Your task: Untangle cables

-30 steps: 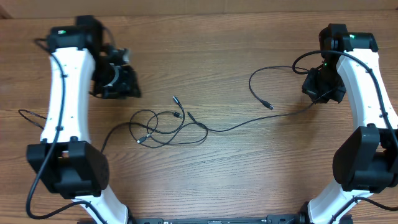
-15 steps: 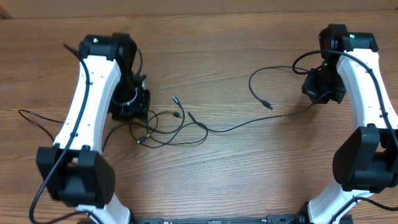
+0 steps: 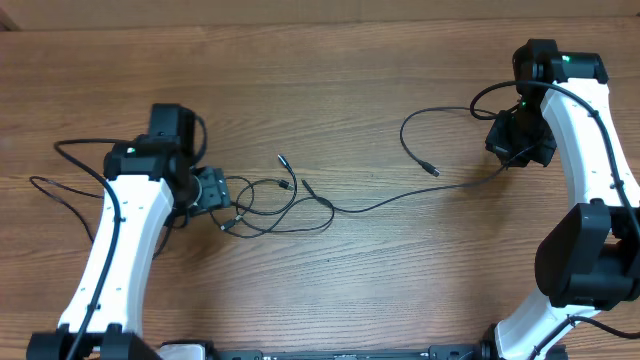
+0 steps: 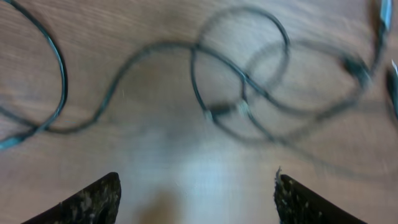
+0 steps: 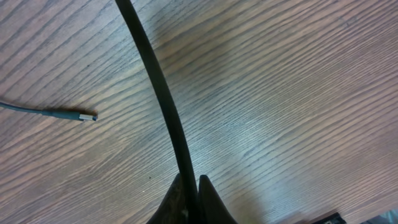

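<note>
I see left gripper (image 4: 196, 183) spread wide, empty, just left of tangled cables (image 4: 214, 113). Right gripper (image 5: 191, 186) pinched tight on single cable (image 5: 162, 93), far right.

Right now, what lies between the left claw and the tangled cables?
Only bare table. The left wrist view shows the open left claw short of the tangled cables, with nothing between them.

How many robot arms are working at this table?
2. The left arm is beside the cable tangle, left gripper open. The right arm is at the right, right gripper shut on a cable. None seems hidden.
</note>
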`<state>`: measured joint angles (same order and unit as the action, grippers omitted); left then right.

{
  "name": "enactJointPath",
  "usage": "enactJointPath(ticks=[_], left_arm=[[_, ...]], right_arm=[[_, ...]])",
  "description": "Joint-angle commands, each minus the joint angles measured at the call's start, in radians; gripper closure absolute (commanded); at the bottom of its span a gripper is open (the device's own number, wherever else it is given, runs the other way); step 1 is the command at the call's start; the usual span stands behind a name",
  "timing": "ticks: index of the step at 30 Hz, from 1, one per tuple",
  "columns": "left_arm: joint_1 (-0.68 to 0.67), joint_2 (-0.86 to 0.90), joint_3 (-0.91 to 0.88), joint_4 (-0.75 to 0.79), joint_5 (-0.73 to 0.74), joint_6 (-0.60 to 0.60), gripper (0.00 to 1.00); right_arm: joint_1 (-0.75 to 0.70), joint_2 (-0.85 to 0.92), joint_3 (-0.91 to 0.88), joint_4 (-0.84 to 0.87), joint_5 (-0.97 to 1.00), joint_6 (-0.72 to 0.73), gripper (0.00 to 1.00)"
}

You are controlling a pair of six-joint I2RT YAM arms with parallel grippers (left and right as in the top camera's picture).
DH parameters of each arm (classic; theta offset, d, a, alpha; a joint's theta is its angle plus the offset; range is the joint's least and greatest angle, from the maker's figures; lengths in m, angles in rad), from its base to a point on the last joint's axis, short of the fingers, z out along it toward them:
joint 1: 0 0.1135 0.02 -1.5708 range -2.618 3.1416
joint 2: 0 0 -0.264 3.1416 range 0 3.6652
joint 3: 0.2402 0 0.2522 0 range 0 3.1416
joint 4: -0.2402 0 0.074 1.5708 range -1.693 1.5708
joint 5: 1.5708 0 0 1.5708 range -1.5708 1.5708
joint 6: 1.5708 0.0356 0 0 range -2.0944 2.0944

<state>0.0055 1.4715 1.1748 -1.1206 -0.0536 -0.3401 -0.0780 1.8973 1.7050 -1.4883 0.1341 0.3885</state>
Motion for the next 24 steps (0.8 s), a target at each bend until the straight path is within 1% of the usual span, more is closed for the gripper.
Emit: enactJointPath(ticks=[1,6,8,12,14,16,20,22,23,24], left_arm=[[0.084,0.059,-0.046,0.053,0.006,0.035,0.21],[0.212,0.199,-0.047,0.097,0.046,0.139,0.23],[0.239,0.255,-0.047,0.1,0.055,0.139,0.24],[0.25,0.348,-0.047,0.112,0.034,0.146,0.25],[0.25,0.381,-0.047,0.121,0.011,0.15,0.28],[0.25,0.402,-0.047,0.136,-0.009,0.15,0.3],[0.25,0.414,-0.047,0.178,-0.014,0.15,0.29],[0.249,0.414,-0.047,0.191,-0.025,0.149,0.33],[0.249,0.414,-0.047,0.192,-0.025,0.149,0.36],[0.249,0.414,-0.047,0.191,-0.024,0.149,0.42]], right_arm=[[-0.003,-0.004,0.002,0.0,0.0,0.004,0.96],[-0.003,-0.004,0.001,0.002,0.0,0.004,0.96],[-0.003,-0.004,0.002,0.002,0.0,0.005,0.96],[-0.003,-0.004,0.002,0.002,0.0,0.005,0.96],[-0.003,-0.004,0.001,0.002,0.0,0.004,0.96],[-0.003,-0.004,0.002,0.002,0.0,0.004,0.96],[-0.003,-0.004,0.002,0.003,0.0,0.004,0.96],[-0.003,-0.004,0.002,0.002,0.0,0.004,0.96],[-0.003,-0.004,0.002,0.002,0.0,0.004,0.96],[-0.003,-0.004,0.002,0.002,0.0,0.004,0.96]])
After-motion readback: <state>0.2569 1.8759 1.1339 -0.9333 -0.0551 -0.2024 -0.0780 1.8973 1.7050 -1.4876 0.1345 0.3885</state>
